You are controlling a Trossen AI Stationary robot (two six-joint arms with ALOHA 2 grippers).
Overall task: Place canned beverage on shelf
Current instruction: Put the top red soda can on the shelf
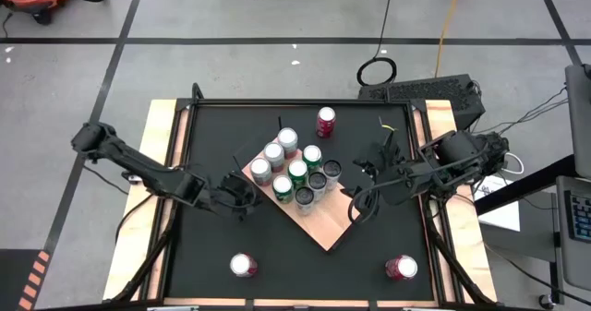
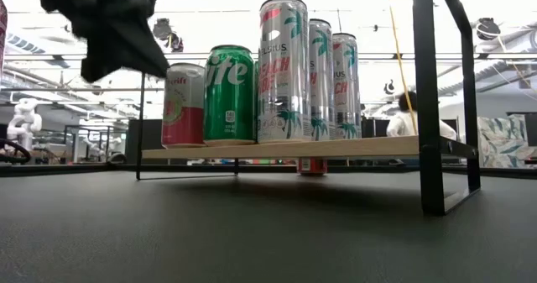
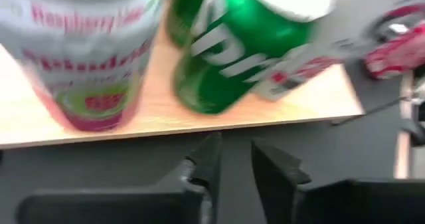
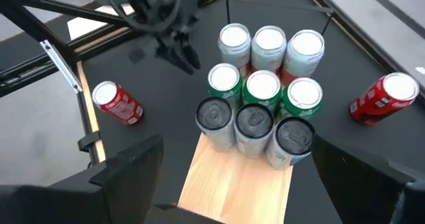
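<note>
Green can [image 3: 229, 48] on shelf [image 3: 166, 121] possibly reads "Sprite".

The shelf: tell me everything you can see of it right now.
The shelf is a flat, light-tan wood-grain board, raised level off the black table on thin black rods, sitting diagonal near its middle. Nine upright cans stand on it in three rows of three: silver-white, green and dark-topped. The rest of the board is bare. The left gripper sits just off one edge, empty, not touching.
</note>
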